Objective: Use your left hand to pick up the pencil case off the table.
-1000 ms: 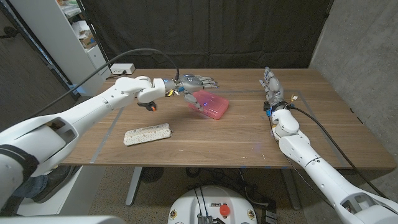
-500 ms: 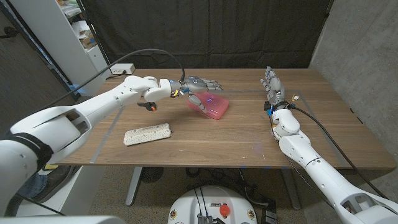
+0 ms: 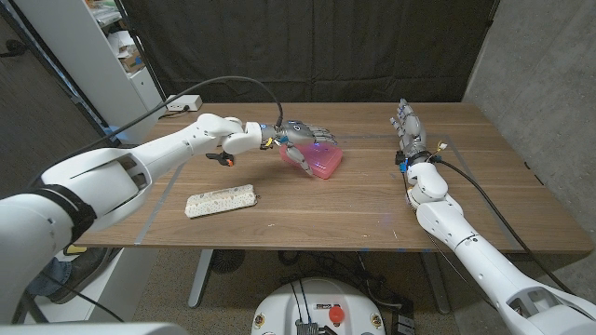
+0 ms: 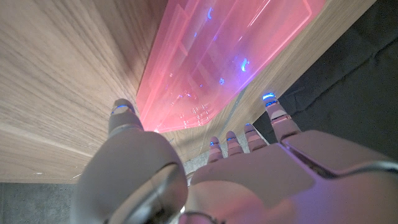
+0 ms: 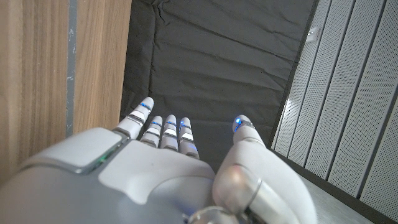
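Observation:
A translucent pink pencil case lies on the wooden table near its middle, toward the far side. My left hand is at the case's left end, fingers spread over its far edge and thumb down at its near side, holding nothing. In the left wrist view the case lies just beyond my fingertips, with the thumb close to its edge. My right hand is held edge-on well above the far right of the table, fingers straight and apart, empty.
A white speckled pouch lies at the front left of the table. A white power strip with a cable sits at the far left corner. A white shelf unit stands beyond the table's left side.
My left hand has come down lower at the pencil case's left end. The case and my right hand have not moved.

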Available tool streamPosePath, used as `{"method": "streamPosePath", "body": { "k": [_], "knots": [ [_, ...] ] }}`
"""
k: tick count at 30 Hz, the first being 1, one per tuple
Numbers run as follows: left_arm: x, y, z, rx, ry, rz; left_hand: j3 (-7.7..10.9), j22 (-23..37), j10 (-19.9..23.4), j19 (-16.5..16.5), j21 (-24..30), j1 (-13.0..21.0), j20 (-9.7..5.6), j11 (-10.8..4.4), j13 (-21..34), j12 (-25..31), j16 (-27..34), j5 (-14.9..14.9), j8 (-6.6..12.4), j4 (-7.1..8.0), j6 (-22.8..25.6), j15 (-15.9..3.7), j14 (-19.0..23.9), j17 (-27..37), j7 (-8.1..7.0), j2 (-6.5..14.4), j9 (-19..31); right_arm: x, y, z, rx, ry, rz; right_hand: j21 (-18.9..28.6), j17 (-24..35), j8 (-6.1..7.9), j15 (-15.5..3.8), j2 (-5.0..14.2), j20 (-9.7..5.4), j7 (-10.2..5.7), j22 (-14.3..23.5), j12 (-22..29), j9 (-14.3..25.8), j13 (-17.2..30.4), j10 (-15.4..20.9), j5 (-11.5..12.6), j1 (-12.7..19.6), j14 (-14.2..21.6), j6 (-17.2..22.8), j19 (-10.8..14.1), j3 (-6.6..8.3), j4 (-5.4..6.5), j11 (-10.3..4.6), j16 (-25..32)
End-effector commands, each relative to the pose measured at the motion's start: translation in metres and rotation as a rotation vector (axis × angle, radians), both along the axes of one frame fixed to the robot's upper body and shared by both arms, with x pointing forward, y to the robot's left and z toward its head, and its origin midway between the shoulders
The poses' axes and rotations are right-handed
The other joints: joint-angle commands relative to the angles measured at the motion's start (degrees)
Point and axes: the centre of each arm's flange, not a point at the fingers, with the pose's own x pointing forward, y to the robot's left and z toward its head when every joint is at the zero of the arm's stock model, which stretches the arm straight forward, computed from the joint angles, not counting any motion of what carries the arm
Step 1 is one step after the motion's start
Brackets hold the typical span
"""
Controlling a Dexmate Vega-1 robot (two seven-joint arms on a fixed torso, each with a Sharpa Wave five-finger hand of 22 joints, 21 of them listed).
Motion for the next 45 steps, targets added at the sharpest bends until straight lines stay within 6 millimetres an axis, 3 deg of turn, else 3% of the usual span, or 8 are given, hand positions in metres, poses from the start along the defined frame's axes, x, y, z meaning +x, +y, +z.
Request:
{"method": "streamPosePath", "body": {
  "k": [1, 37, 42, 45],
  "knots": [
    [0.006, -0.006, -0.008, 0.01, 0.014, -0.007, -0.46, 0.0, 0.3, 0.3, 0.1, 0.9, -0.03, 0.13, 0.3, 0.2, 0.4, 0.3, 0.45, -0.25, 0.7, 0.18, 0.5, 0.2, -0.22, 0.1, 0.1, 0.002, -0.001, 0.003, -0.003, -0.004, 0.0, 0.2, 0.3, -0.09, 0.18, -0.33, 0.2, -0.19, 0.3, 0.3, 0.1, 0.3, 0.1, 0.4, 0.0, 0.4, 0.2, -0.3, 0.15, -0.23, -0.36, 0.4],
    [0.022, -0.019, -0.045, -0.005, 0.093, 0.028, -0.49, 0.1, 1.3, 0.2, -0.3, 3.0, 0.14, -0.11, 0.2, 0.5, 0.4, 1.4, 0.76, -0.33, 1.7, 0.25, 1.6, 0.2, -0.37, 1.7, 0.1, 0.006, -0.016, -0.006, 0.003, 0.016, -0.01, 0.2, 0.3, -0.06, 0.23, -0.35, 0.3, -0.29, 0.3, 0.3, 0.1, 0.3, 0.1, 0.5, 0.0, 0.4, 0.2, -0.5, 0.08, -0.38, -0.09, 0.4],
    [0.021, -0.017, -0.049, -0.026, 0.077, 0.038, 1.06, 0.4, 2.2, 2.1, 0.3, 7.0, 0.1, -0.65, 0.2, 0.8, 1.0, 3.4, 0.98, -0.65, 2.3, -0.43, 4.2, 0.4, -0.38, 4.5, 0.1, 0.007, -0.016, -0.007, 0.004, 0.017, -0.009, 0.2, 0.3, -0.06, 0.26, -0.34, 0.3, -0.27, 0.3, 0.3, 0.1, 0.3, 0.1, 0.5, 0.0, 0.4, 0.2, -0.5, 0.08, -0.39, -0.27, 0.4],
    [0.019, -0.016, -0.05, -0.046, 0.075, 0.044, 2.96, 0.7, 3.5, 5.6, 1.4, 11.2, 0.08, -0.98, 0.4, 1.2, 1.8, 4.5, 1.31, -0.98, 3.6, -0.98, 7.7, 0.7, -0.43, 7.1, 0.2, 0.008, -0.015, -0.007, 0.004, 0.017, -0.007, 0.2, 0.3, -0.03, 0.29, -0.33, 0.28, -0.33, 0.3, 0.3, 0.1, 0.3, 0.1, 0.5, 0.0, 0.4, 0.3, -0.5, 0.06, -0.39, 0.04, 0.4]
  ]
}}
